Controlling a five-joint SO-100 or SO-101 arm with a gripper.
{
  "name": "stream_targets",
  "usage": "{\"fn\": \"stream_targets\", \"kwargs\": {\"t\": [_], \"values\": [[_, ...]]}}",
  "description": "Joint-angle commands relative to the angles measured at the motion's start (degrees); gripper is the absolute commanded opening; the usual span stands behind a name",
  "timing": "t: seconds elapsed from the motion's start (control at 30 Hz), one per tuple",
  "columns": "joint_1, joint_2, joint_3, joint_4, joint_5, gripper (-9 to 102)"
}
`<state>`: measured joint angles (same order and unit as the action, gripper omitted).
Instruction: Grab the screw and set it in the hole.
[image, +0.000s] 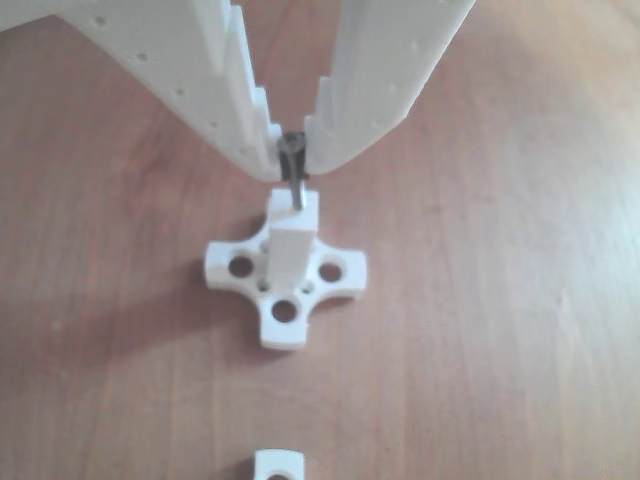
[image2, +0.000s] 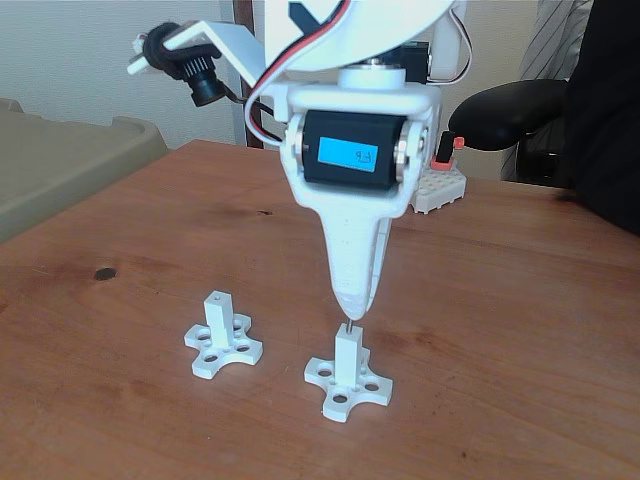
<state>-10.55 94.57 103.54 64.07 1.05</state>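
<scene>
My white gripper (image: 292, 158) points straight down, shut on the head end of the thin grey screw (image: 294, 180). The screw hangs upright, and its lower tip meets the top face of a white square post (image: 290, 245) on a cross-shaped base (image: 338, 272). The hole in that face is hidden by the screw's tip. In the fixed view the gripper (image2: 350, 312) stands directly over the same post (image2: 347, 352), with the short screw (image2: 349, 323) bridging the small gap between them.
A second, alike post piece (image2: 222, 340) stands to the left in the fixed view, a tiny hole showing in its top; its edge (image: 277, 465) peeks in at the bottom of the other view. A white block with a red part (image2: 445, 180) sits behind, and a dark chair is at the far right.
</scene>
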Motion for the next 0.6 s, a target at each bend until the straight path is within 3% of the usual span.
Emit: {"fn": "stream_targets", "kwargs": {"t": [0.0, 0.57], "values": [[0.4, 0.9, -0.9, -0.4, -0.1, -4], [0.4, -0.1, -0.9, -1.0, -0.2, -4]]}}
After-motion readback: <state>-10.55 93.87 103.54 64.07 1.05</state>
